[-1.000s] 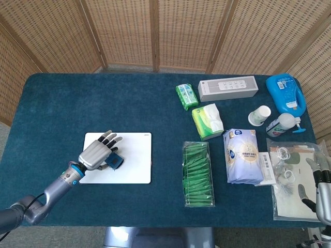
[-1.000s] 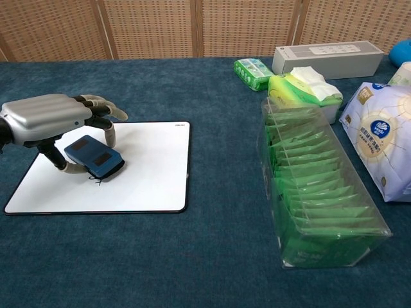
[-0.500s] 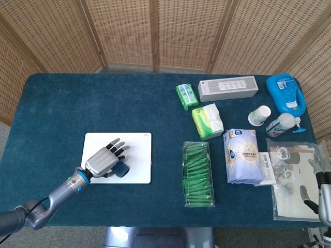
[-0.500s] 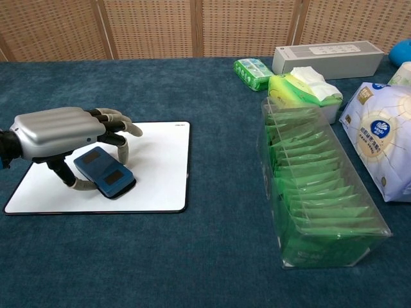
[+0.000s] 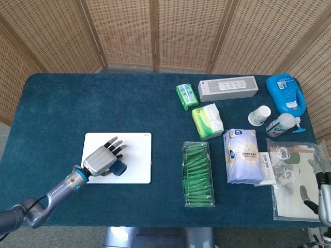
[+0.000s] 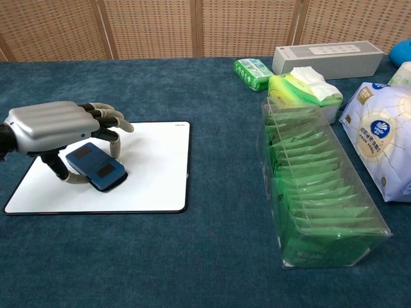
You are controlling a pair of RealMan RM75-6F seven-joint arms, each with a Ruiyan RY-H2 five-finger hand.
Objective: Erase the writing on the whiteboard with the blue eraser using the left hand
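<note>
The whiteboard (image 5: 135,155) (image 6: 154,173) lies flat on the blue cloth at the table's left front; its visible surface looks white, with no writing that I can make out. My left hand (image 5: 102,158) (image 6: 54,125) reaches over its left half and holds the blue eraser (image 5: 117,168) (image 6: 96,167) between thumb and fingers, the eraser pressed flat on the board. My right hand (image 5: 319,182) hovers at the far right table edge over a clear plastic bag, fingers apart, holding nothing.
Right of the board stands a clear box of green packets (image 5: 197,173) (image 6: 314,199). Further right lie a tissue pack (image 5: 242,155), green wipes (image 5: 208,121), a white box (image 5: 227,88), a blue jug (image 5: 285,93) and a paper cup (image 5: 259,114).
My left hand slid the eraser right and toward the front edge, then back a little to the left. A small dark mark by the eraser seen one second ago is gone.
</note>
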